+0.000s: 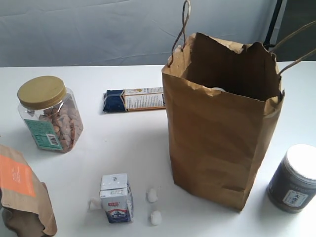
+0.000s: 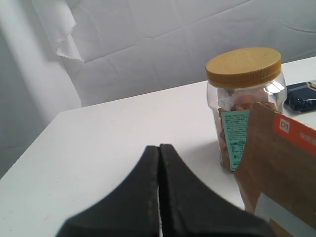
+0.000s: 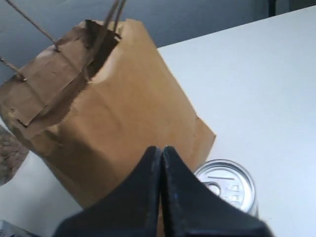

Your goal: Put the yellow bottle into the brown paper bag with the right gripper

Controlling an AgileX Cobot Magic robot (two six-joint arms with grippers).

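The brown paper bag [image 1: 219, 133] stands upright and open right of the table's middle, its cord handles sticking up. A small pale rounded shape [image 1: 217, 90] shows deep inside it; I cannot tell whether it is the yellow bottle's cap. No yellow bottle shows anywhere else. In the right wrist view my right gripper [image 3: 162, 148] is shut and empty, close beside the bag [image 3: 123, 113] and above a can. My left gripper [image 2: 159, 147] is also shut and empty, high over the table's left side. Neither gripper appears in the exterior view.
A gold-lidded nut jar [image 1: 49, 114] and a brown pouch with an orange label [image 1: 22, 195] stand at the left. A small carton [image 1: 116, 198] and white lumps [image 1: 152, 195] lie in front. A dark blue packet [image 1: 134, 99] lies behind. A dark can [image 1: 295, 177] stands right of the bag.
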